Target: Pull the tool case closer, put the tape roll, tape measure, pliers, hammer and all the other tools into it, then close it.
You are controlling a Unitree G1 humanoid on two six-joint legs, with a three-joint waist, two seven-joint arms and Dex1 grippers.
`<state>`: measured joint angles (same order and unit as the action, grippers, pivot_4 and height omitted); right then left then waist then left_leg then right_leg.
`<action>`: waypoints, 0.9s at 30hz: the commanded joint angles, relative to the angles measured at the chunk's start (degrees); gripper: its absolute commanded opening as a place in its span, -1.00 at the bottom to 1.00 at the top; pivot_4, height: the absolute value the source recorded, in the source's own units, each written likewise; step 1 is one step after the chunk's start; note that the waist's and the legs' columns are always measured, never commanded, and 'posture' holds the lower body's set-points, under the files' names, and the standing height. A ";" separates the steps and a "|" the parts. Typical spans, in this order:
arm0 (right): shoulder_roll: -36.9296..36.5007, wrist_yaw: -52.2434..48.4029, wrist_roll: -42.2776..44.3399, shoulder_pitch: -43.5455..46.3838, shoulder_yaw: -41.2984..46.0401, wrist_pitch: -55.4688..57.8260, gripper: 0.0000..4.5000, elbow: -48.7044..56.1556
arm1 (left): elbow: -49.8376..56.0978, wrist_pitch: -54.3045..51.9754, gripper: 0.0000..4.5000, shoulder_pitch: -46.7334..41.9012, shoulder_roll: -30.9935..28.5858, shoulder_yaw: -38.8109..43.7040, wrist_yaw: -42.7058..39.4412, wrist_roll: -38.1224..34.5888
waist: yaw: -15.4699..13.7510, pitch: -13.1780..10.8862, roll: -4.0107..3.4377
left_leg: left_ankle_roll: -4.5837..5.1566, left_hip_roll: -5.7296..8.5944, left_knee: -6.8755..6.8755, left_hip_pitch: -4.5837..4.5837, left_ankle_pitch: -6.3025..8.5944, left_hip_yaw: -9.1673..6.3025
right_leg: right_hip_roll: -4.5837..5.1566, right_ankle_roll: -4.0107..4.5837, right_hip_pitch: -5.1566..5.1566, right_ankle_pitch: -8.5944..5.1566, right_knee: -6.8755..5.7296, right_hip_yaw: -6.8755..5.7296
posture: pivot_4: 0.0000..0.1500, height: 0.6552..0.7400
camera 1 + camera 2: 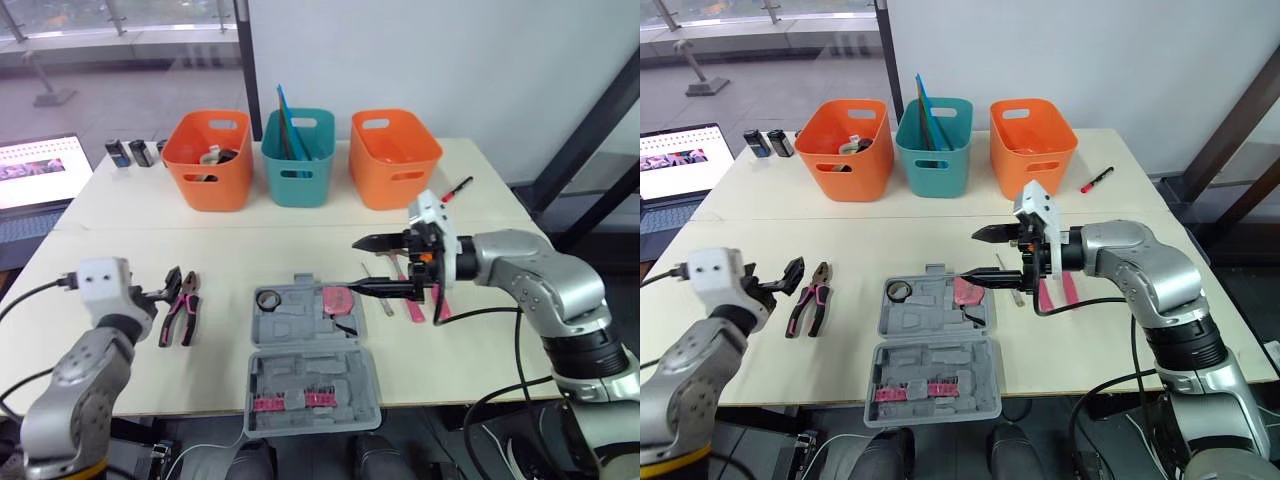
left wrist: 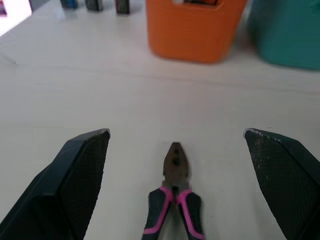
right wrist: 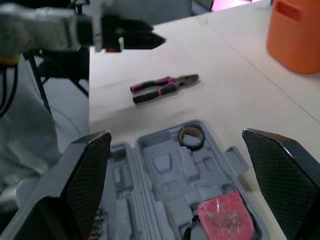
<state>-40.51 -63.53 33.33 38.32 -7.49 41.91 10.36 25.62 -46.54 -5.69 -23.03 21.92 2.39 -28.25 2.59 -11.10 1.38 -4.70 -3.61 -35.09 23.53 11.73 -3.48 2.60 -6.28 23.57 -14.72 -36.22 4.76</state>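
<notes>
The grey plastic case point(image 1: 300, 322) lies open and flat on the desk point(image 1: 130, 200), its two moulded halves joined by a hinge. The half nearer the bins has shaped recesses. A dark tape roll point(image 1: 268, 298) sits in that half's left corner. A pink tape measure point(image 1: 338, 301) with a black strap rests toward its right side. The other half holds a row of small pink-banded bits point(image 1: 290, 401).

The pliers point(image 1: 181, 306) lie flat on the desk, left of the case and apart from it. They have black and pink handles and bare metal jaws that point away from the robot.

The left pincer point(image 2: 176, 132) is released, its fingers point(image 2: 80, 165) spread wide on either side of the pliers and touching nothing. The right pincer point(image 1: 353, 265) is also released and empty. It hangs above the case's right edge, over the tape measure.

Just right of the case, a few slim tools point(image 1: 412, 300), some pink, lie on the desk under the right arm. Beyond the case stand an orange bin point(image 1: 207, 160), a teal bin point(image 1: 298, 158) and a second orange bin point(image 1: 394, 158). A red marker point(image 1: 457, 188) lies to the right of them.
</notes>
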 commanded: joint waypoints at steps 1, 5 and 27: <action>-0.19 -1.54 -0.66 2.18 -0.83 -1.22 0.97 2.68 | -1.46 -4.95 1.00 -3.58 -0.81 -1.28 0.93 0.79 | -0.03 0.00 -0.01 | 0.00 -0.01 0.04 0.00 0.00 -0.01 | -0.01 -0.04 0.03 -0.01 -0.03 -0.02 | 1.00 0.92; -0.22 -2.03 -2.25 2.41 -2.22 -2.20 0.97 3.46 | -7.74 -6.50 1.00 -6.69 -0.83 -2.84 -0.13 2.51 | -0.03 0.00 -0.01 | 0.00 -0.04 0.09 -0.02 0.00 -0.12 | -0.07 -0.05 0.06 -0.02 -0.08 -0.13 | 1.00 0.92; 0.12 -2.38 -9.79 1.26 -5.41 -7.17 0.97 1.97 | -27.94 0.09 1.00 -10.32 2.91 -5.65 -4.98 8.96 | -0.22 0.00 0.01 | -0.02 -0.01 -0.02 -0.02 -0.01 -0.11 | -0.01 -0.09 -0.04 0.05 -0.07 -0.13 | 1.00 0.92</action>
<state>-40.26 -65.68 24.11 38.71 -13.15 35.90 11.86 -2.22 -45.80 -16.13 -20.48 15.12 -3.10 -19.50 2.37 -11.10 1.38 -4.73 -3.62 -35.10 23.49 11.71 -3.60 2.59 -6.37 23.54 -14.67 -36.29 4.62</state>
